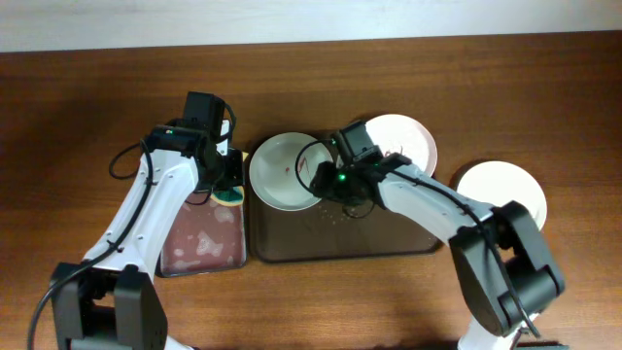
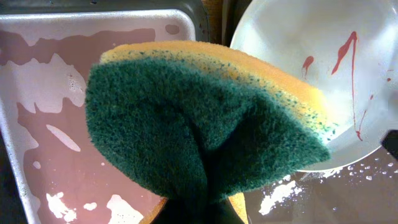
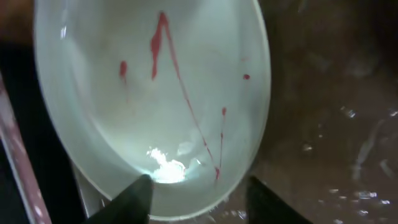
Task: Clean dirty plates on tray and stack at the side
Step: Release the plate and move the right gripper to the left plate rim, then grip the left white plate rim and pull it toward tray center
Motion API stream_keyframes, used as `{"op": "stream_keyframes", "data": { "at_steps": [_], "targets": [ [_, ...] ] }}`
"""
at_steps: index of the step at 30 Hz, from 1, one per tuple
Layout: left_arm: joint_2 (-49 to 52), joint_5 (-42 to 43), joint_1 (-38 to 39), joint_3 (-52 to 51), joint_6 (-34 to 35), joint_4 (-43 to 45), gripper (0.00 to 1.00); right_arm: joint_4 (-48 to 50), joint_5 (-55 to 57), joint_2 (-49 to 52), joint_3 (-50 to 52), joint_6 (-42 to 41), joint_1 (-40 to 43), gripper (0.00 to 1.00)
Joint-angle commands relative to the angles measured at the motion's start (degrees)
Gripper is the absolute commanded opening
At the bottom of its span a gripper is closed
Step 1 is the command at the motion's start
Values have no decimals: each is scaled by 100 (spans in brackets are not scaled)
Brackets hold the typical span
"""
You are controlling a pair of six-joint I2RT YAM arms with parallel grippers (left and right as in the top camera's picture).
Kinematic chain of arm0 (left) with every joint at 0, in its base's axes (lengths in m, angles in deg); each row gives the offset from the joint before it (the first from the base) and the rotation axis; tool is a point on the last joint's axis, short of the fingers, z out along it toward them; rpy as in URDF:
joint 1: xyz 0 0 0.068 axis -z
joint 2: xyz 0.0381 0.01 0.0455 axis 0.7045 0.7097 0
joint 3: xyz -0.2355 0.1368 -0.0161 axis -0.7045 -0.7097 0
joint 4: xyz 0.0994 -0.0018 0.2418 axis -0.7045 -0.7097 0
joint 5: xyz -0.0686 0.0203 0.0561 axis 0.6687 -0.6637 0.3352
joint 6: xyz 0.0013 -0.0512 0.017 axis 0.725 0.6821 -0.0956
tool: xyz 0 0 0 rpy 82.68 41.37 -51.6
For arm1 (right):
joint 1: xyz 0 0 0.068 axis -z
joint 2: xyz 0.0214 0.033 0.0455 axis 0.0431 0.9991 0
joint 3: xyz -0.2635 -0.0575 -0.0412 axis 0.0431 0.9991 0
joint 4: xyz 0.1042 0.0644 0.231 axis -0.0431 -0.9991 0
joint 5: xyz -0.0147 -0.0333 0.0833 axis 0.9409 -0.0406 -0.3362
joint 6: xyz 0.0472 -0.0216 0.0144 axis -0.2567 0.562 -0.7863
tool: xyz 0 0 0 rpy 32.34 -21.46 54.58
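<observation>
Two pincers: the left pincer (image 1: 228,191) is closed on a sponge (image 2: 205,124). I judge that from the deep crease in the green face, since its fingers are hidden. The right pincer (image 3: 199,200) stands wide, its jaws astride the near rim of a marked plate (image 3: 149,106), and I cannot see them clamping it.
Sponge: it hangs over the far end of the small tray (image 2: 37,124), whose pink floor is wet with foam. It is just beside the marked plate, and I cannot tell if the two touch.
Marked plate: it is at the left end of the brown tray (image 1: 340,248), and the red streaks and dots on it are not yet wiped.
Second plate: (image 1: 413,136) sits at the tray's far rim, partly behind the right arm. I cannot tell whether it carries marks.
Third plate: (image 1: 505,190) lies on the table to the right of the tray, apart from it. It looks plain white, so I take it as cleaned.
Done: by my reading one plate, and it lies alone with nothing stacked on it.
Left: wipe the marked plate, check the second one, then pile both onto the third.
</observation>
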Motion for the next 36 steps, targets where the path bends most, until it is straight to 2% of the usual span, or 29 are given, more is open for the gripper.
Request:
{"op": "stream_keyframes", "data": {
  "at_steps": [1, 3, 5, 9, 12, 16, 17, 18, 21, 23, 26, 27, 29, 30, 31, 32, 33, 36],
  "targets": [
    [-142, 22, -4, 20, -74, 9, 0, 7, 184, 293, -48, -549, -133, 46],
    [-142, 22, -4, 20, -72, 9, 0, 9, 192, 369, -48, -546, -177, 45],
    [-142, 22, -4, 20, -72, 11, 0, -17, 223, 369, -48, -544, -203, 39],
    [-142, 22, -4, 20, -74, 9, 0, -627, 603, 369, -46, -540, -203, 22],
    [-142, 22, -4, 20, -72, 11, 0, -931, 629, 367, -46, -319, -197, 21],
    [-142, 22, -4, 20, -74, 7, 0, -1246, 1342, 343, -55, 619, 9, 20],
    [-142, 22, -4, 20, -74, 7, 0, -1244, 1414, 330, -55, 1014, 85, 17],
    [-142, 22, -4, 20, -72, 9, 0, -1272, 1425, 319, -66, 1486, 203, 5],
    [-142, 22, -4, 20, -74, 9, 0, -1327, 1235, 304, -76, 2046, 302, 4],
    [-142, 20, -4, 20, -74, 9, 0, -1325, 1038, 299, -96, 2754, 284, 4],
    [-142, 22, -4, 20, -74, 9, 0, -1276, 1163, 299, -131, 2986, 332, 4],
    [-142, 22, -4, 20, -74, 9, 0, -1287, 981, 297, -269, 3560, 339, 4],
    [-142, 22, -4, 20, -74, 7, 0, -1569, 776, 267, -570, 4035, 328, 4],
    [-142, 22, -4, 20, -74, 9, 0, -1757, 752, 256, -772, 4028, 328, 5],
    [-142, 22, -4, 20, -74, 9, 0, -1943, 756, 254, -966, 3939, 330, 22],
    [-142, 22, -4, 20, -72, 9, 0, -2155, 767, 254, -1154, 3648, 363, 45],
    [-142, 22, -4, 20, -74, 9, 0, -2319, 763, 254, -1244, 3289, 404, 52],
    [-142, 22, -4, 20, -74, 9, 0, -2798, 634, 254, -1244, 2275, 533, 57]
  ]
}}
